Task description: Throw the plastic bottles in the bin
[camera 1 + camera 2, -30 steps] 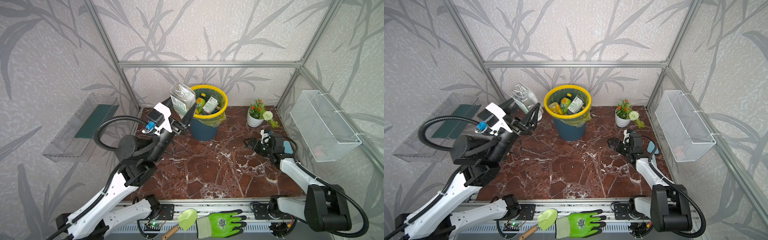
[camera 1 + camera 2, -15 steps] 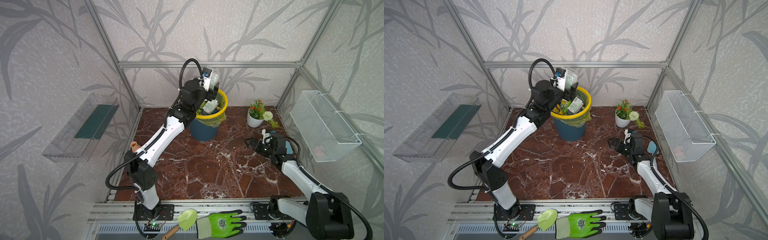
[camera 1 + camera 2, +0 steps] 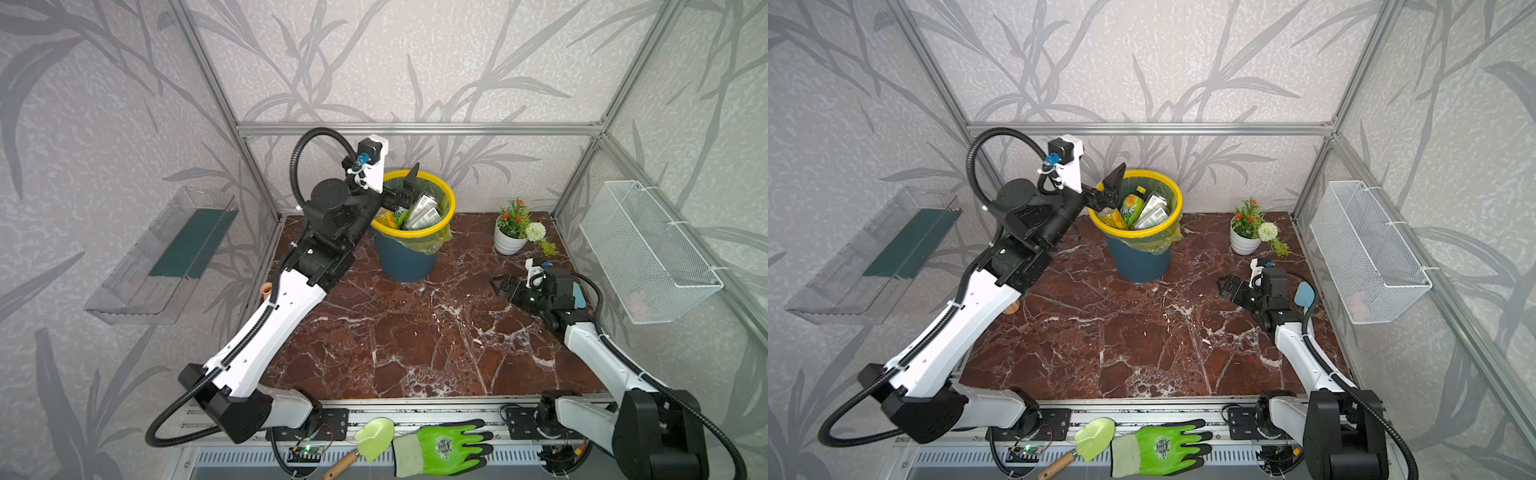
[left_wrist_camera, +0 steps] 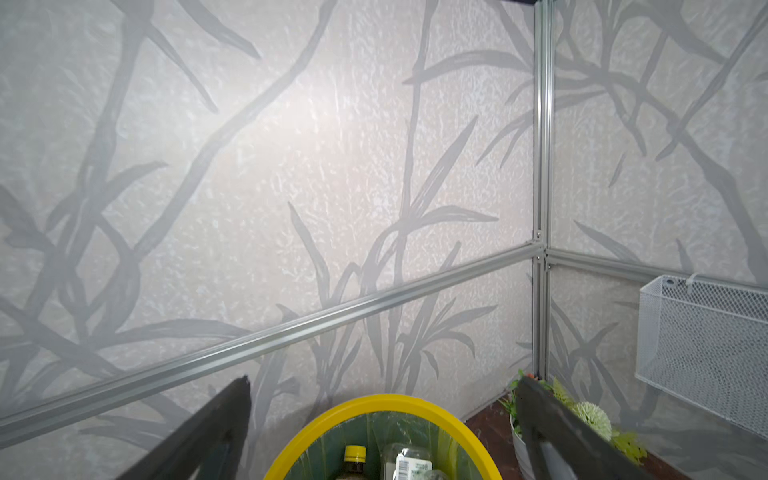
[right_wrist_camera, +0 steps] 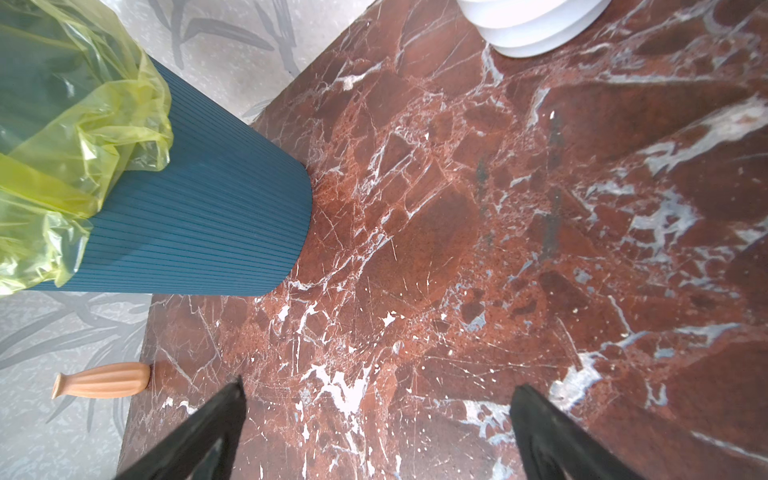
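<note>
In both top views the scene is looked down on from high up, well in front of the bin [image 3: 405, 257] [image 3: 1142, 257], facing the wall behind it. From the left wrist the bin [image 4: 374, 401] is viewed close, from just above its rim, facing that wall. From the right wrist the bin [image 5: 208, 216] is seen nearby, low over the table [image 5: 457, 249]. The bin is shared by all views.
</note>
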`<action>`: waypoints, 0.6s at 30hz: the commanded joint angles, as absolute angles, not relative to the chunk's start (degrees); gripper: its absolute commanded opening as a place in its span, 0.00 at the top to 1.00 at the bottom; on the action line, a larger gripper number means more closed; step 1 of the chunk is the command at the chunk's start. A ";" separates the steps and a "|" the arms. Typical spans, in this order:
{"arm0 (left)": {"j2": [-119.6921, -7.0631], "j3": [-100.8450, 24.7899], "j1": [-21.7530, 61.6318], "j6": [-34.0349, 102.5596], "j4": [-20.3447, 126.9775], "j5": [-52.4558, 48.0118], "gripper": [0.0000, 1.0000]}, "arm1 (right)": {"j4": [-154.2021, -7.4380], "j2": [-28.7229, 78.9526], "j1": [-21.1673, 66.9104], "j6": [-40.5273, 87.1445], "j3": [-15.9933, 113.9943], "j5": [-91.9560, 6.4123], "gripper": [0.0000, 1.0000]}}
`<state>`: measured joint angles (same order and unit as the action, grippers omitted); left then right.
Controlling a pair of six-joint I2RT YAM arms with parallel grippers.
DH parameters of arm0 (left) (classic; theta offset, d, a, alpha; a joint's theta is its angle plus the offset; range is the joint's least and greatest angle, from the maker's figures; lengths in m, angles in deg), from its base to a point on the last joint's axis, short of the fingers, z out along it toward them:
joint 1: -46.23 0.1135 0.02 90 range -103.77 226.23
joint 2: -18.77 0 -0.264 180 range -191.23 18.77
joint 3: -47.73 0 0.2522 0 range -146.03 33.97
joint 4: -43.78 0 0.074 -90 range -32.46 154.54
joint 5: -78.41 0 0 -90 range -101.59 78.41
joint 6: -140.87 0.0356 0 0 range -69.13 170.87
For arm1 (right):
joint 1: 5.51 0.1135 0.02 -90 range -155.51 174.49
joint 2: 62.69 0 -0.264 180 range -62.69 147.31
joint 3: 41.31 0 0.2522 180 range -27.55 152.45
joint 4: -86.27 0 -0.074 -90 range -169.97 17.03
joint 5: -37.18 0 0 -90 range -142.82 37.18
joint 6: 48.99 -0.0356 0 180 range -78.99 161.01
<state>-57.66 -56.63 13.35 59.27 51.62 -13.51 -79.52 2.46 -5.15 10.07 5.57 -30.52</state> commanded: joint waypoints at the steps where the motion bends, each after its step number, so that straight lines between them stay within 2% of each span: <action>1: -56.63 -50.83 13.23 59.70 55.72 -18.41 0.01 | -78.55 2.62 -5.50 12.32 5.99 -32.56 0.01; 6: -49.08 -32.47 13.85 57.22 52.95 -40.20 0.01 | -76.39 -0.20 -5.60 21.17 6.04 -39.44 0.01; 10: -42.45 -18.61 17.19 51.99 56.33 -49.79 0.01 | -79.61 -4.67 -5.60 30.86 2.85 -46.95 0.01; 14: -37.62 -8.28 22.99 41.90 62.60 -54.01 0.01 | -95.16 -8.21 -5.60 35.41 -6.22 -51.17 0.01; 18: -33.44 3.22 26.33 37.62 58.01 -56.32 0.01 | -120.88 -5.46 -5.51 36.06 -17.39 -51.67 0.01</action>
<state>-35.56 -1.07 25.30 44.52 59.86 -51.08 -101.01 -7.22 -5.41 32.71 -13.07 -48.77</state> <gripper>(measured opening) 0.992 0.992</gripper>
